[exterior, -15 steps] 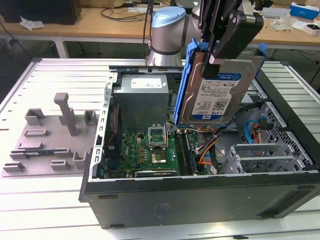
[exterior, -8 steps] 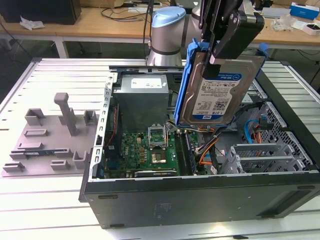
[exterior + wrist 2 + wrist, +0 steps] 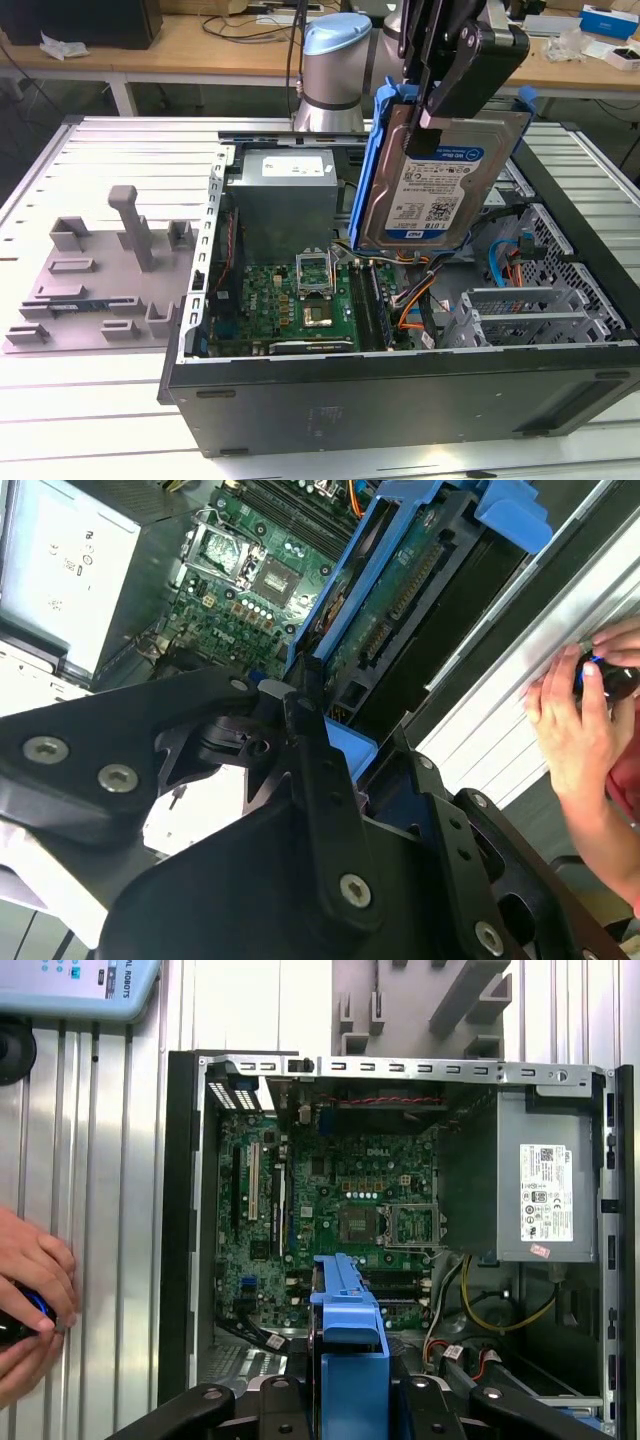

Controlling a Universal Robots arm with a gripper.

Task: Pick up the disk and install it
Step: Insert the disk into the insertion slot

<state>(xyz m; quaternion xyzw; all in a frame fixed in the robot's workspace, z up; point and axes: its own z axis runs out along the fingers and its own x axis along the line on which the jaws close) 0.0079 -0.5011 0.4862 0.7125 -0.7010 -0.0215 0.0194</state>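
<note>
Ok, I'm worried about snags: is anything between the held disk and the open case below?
The case is uncovered; the gripper holds the disk above it. Loose orange and blue cables lie below the disk, by the drive cage.

Wooden desks [image 3: 200,48] behind (cluttered), slatted metal table [image 3: 80,420]
</note>
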